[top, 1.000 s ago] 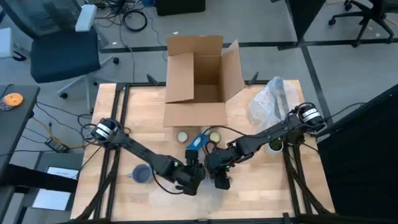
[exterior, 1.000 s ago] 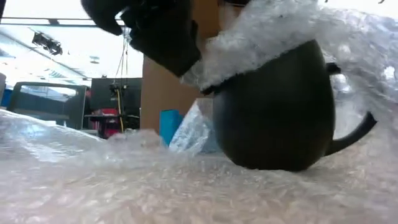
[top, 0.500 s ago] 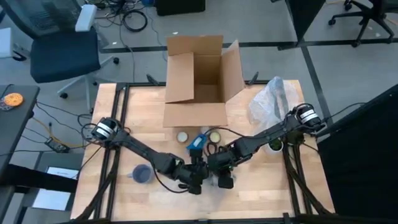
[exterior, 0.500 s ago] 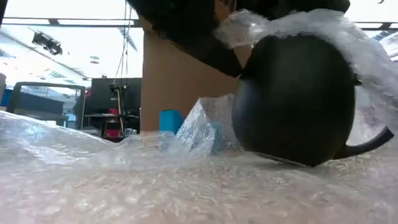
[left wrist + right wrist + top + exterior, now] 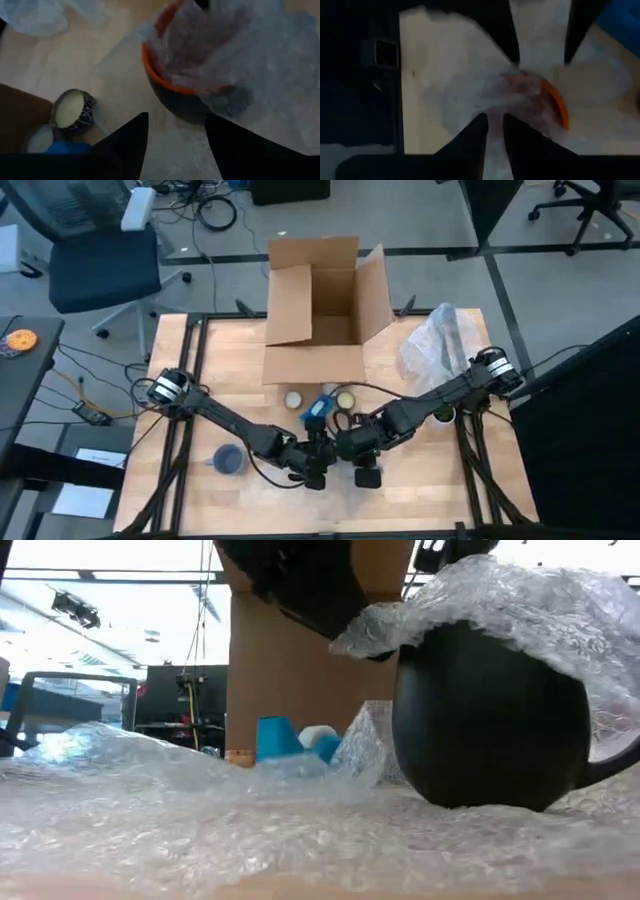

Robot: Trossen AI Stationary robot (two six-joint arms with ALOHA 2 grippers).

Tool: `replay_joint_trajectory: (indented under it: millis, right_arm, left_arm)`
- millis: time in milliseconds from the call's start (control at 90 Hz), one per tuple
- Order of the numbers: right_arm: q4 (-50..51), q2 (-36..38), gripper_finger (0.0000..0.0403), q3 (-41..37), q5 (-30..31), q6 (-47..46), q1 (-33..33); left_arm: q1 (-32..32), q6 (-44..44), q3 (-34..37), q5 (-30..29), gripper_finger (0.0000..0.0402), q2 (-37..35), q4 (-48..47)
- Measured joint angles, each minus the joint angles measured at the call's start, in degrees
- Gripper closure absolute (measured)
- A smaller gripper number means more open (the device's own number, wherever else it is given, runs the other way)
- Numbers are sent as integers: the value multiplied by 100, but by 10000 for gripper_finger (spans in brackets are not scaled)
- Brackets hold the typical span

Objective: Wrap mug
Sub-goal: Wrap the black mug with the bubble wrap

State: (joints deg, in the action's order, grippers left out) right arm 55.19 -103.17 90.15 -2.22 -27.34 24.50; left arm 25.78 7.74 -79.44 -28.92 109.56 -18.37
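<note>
Wooden table (image 5: 180,380), upright dark mug (image 5: 490,725) under bubble wrap (image 5: 500,600), handle pointing right in the low view, left gripper (image 5: 175,145) open and empty beside it, right gripper (image 5: 495,131) nearly closed on the bubble wrap, open cardboard box (image 5: 315,310) behind.

One counter (image 5: 200,370) carries everything. On it stands one open cardboard box (image 5: 318,310) at the far edge, one dark mug (image 5: 490,725) with an orange inside, and two small round tins (image 5: 293,400) side by side near the box. One blue object (image 5: 316,409) lies beside the tins, and one blue cup (image 5: 228,460) sits toward the left edge. There is one bubble wrap sheet (image 5: 200,830) under the mug and one crumpled clear bag (image 5: 435,340) near the right far corner. Two arms (image 5: 230,425) reach in, one pincer each.
</note>
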Motion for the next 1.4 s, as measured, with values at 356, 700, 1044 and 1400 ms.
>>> replay_joint_trajectory:
  millis: [356,700,1044,1400]
  right_arm:
    - [-287,-836,401,-222,-131,574,-92]
    - [-285,-803,403,-253,-36,647,-154]
    - [-463,507,403,-243,109,401,-22]
    - [-818,-320,403,-245,-381,847,-12]
  left_arm:
    - [303,455,-475,203,220,-44,-2299]
    - [1248,2157,-378,557,220,-37,-3923]
    - [1329,2419,-286,255,220,-35,-3246]
    - [1331,2390,-280,180,220,-35,-2868]
